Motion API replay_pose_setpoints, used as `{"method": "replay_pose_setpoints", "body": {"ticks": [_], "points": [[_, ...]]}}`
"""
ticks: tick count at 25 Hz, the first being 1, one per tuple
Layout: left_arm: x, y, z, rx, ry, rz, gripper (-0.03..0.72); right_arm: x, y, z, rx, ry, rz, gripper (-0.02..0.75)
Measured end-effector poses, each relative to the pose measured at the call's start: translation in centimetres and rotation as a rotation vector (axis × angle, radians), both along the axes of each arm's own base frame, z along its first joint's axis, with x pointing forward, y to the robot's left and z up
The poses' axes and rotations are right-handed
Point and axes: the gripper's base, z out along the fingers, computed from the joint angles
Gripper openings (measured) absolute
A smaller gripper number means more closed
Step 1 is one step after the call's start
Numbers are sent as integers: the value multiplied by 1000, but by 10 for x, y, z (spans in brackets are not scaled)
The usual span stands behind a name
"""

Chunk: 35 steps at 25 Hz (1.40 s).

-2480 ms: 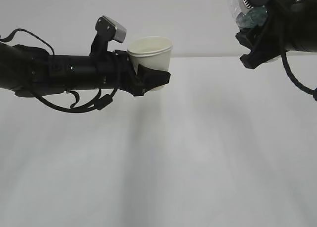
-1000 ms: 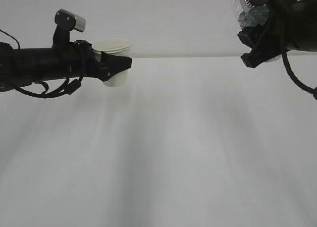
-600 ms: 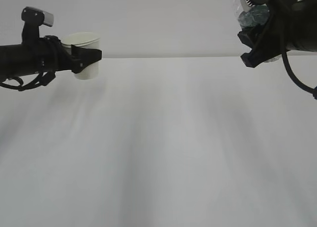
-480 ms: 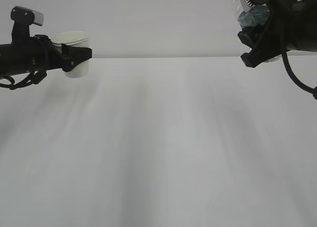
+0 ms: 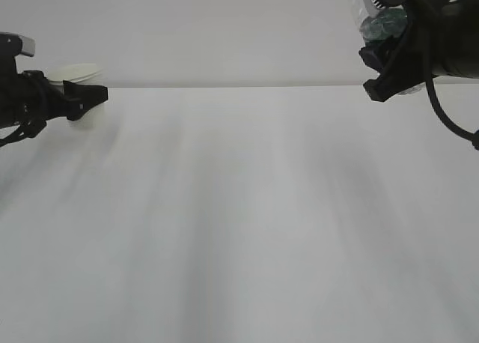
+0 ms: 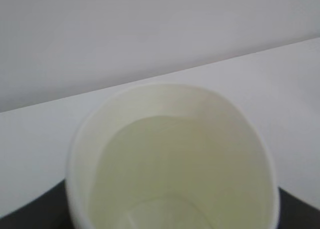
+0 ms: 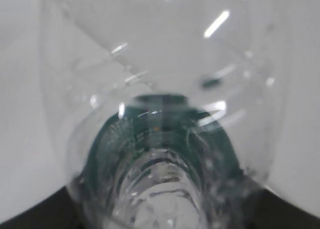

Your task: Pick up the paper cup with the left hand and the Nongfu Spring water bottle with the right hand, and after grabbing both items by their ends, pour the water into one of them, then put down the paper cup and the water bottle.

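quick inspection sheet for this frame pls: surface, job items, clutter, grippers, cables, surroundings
Surface: white table, bare, only soft shadows.
Job's things: paper cup held upright at far left above the table, cream inside; liquid in it cannot be told. Water bottle held high at top right, green label visible.
Clutter: nothing seen.
Grippers: left gripper closed on the cup; right gripper closed on the bottle.
Cables: black cable loops below the right arm.
Surroundings: plain pale wall behind the table.
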Motion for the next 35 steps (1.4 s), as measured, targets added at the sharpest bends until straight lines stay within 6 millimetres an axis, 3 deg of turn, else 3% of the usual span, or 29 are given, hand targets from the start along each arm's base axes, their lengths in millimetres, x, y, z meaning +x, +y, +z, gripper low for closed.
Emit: {"method": "replay_pose_setpoints", "body": {"ticks": [7,29,35], "points": [[4,2,-13,-1,-33,27,456,0,0,-1,-1,4,0,375],[8,8,-83,26,-108,77,456,-4,2,-9,65,49,4,375],[8,8,-92,-2,-154,82,456,-4,2,-9,71,51,4,375]]}}
